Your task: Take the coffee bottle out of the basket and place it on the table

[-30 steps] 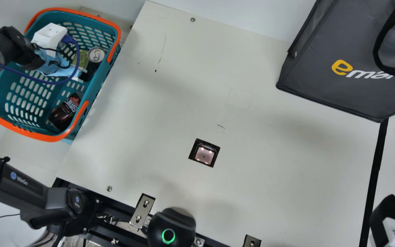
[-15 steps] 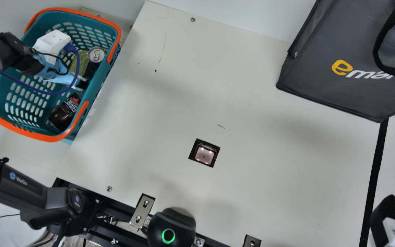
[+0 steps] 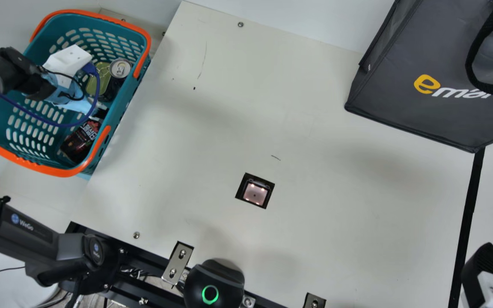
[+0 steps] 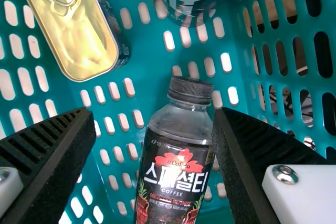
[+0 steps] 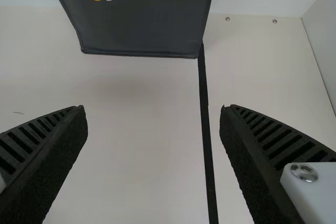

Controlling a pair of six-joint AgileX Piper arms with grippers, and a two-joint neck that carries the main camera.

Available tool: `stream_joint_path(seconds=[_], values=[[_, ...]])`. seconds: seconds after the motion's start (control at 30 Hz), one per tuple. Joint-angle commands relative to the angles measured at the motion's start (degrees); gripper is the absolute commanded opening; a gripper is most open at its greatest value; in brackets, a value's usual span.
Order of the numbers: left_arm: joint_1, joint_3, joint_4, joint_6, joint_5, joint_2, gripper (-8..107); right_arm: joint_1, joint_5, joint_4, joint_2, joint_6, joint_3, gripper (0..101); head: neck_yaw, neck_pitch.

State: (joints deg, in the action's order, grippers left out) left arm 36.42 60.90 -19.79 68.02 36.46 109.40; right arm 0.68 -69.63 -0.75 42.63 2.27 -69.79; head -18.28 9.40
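Mostly dark, the coffee bottle (image 4: 176, 171) is black-capped.

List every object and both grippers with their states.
Coffee bottle: capped, in the basket, between the left gripper's fingers
Left gripper: open
Right gripper: open, empty
Tin: sealed, ring pull down
Drink can: tab end up, whether opened cannot tell
Basket: upright, holding groceries
Bag: upright, mouth hidden
Black round device: ring lit green
Table window: lit

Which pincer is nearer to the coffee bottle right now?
Left: the left pincer is open at the basket, with the coffee bottle showing between its fingers; the right pincer is across the table.
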Motion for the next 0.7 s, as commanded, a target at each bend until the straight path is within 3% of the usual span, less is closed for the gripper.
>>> stream_joint_path(seconds=[0.0,0.67], values=[[-0.16,-0.32,-0.22,0.34,-0.28,0.15,90,0.0,0.0,0.0,0.0,0.0,0.0,91,-0.14,-1.48],[-1.27,-3.75,-1.69,1.99,-3.79,2.24,90,0.0,0.0,0.0,0.0,0.0,0.0,91,-0.14,-1.48]])
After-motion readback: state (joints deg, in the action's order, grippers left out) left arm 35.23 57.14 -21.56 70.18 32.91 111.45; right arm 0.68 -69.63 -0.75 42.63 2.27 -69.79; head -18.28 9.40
